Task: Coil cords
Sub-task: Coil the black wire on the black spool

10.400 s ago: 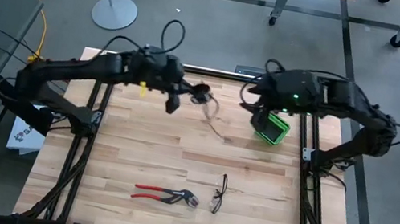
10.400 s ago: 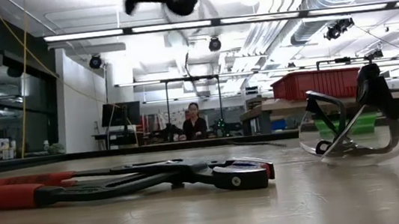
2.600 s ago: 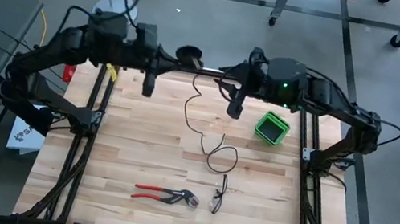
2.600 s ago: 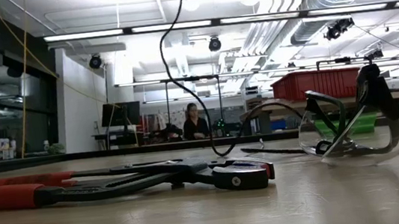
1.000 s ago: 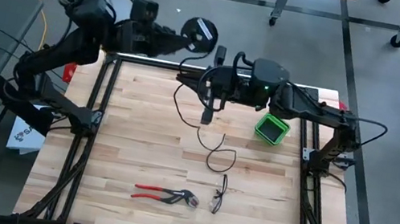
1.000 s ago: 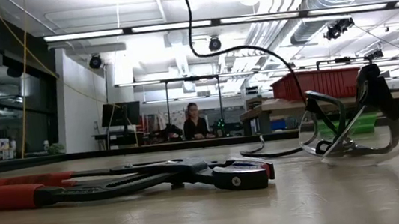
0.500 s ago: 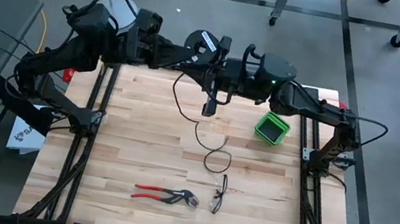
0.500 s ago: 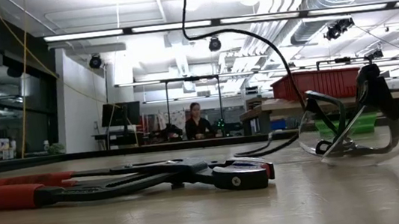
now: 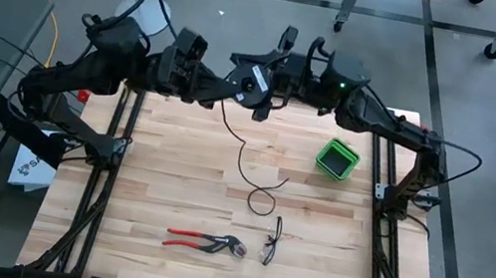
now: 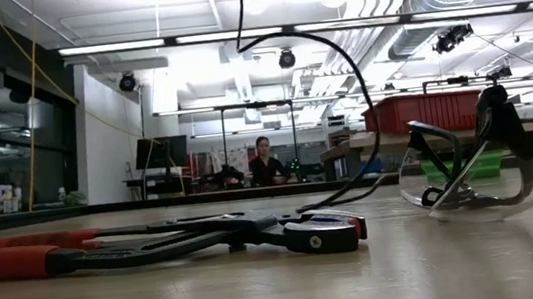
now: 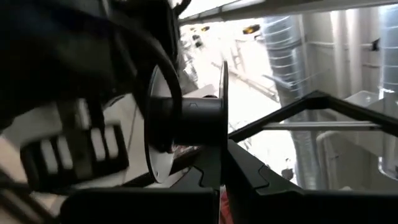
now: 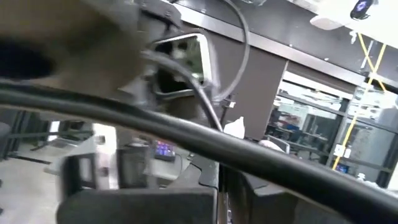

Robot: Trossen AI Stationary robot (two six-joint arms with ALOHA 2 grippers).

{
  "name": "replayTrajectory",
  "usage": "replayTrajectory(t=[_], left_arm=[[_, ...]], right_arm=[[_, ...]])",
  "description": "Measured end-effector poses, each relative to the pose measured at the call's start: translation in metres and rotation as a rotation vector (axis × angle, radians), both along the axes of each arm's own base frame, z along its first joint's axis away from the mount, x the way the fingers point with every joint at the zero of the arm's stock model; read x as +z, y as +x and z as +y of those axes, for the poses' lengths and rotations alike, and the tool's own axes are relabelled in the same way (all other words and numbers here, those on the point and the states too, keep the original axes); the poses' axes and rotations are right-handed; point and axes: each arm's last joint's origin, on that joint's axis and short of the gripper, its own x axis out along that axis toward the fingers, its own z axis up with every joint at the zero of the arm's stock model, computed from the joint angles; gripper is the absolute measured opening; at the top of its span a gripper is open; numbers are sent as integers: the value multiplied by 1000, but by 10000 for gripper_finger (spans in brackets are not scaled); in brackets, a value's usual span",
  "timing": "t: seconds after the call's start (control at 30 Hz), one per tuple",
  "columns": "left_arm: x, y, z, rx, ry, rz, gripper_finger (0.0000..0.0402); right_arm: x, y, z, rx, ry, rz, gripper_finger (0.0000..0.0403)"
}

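A thin black cord (image 9: 243,153) hangs from high over the table's far edge. Its lower end lies curled on the wood (image 9: 263,200). In the low view the cord (image 10: 364,78) arcs down from the top. My left gripper (image 9: 236,87) is shut on a black spool (image 9: 256,80) with pale flange faces. The cord passes over one flange (image 11: 169,81) in the left wrist view. My right gripper (image 9: 271,92), right beside the spool, is shut on the cord (image 12: 280,158). My left gripper pinches the spool at the rim of its thin flange (image 11: 222,149), next to the hub (image 11: 199,121). The spool is lifted clear, high above the table's far edge, with its axis about upright. My right gripper pinches the cord (image 12: 205,146) between its two fingers, close to the spool. The cord lies across the fingers. From there it hangs slack, and its free end rests on the table.
Red-handled pliers (image 9: 205,243) and safety glasses (image 9: 271,241) lie near the table's front edge. A green box (image 9: 338,158) stands at the right. The black frame rails (image 9: 112,167) run along both sides. A person sits far behind the table (image 10: 266,162).
My left gripper has lifted the spool higher, rolling it as it went. My right gripper has moved toward the far edge, up to the spool. The hanging cord has swung, and its curl on the table has shifted slightly.
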Motion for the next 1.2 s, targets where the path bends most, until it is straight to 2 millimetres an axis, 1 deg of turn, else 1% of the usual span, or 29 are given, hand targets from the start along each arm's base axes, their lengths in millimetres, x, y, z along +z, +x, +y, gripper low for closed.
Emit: replayTrajectory(t=[0.2,0.53,0.7,0.87,1.03,1.13,1.2], left_arm=[[-4,-16,0,7,2,99,0],[-20,-49,5,112,152,347,0],[-23,-57,10,215,303,399,0],[-23,-59,17,350,526,422,0],[-22,-61,21,488,737,474,0],[-21,-62,23,537,808,487,0],[-18,-62,23,561,833,462,0]], right_arm=[[-2,-2,-16,-17,-3,26,0],[-9,-5,-35,-44,-12,102,0],[-13,-6,-37,-54,1,150,0],[-15,-7,-37,-51,20,172,0],[-15,-11,-36,-48,40,206,0],[-14,-15,-35,-50,48,227,0],[-15,-17,-35,-49,52,243,0]])
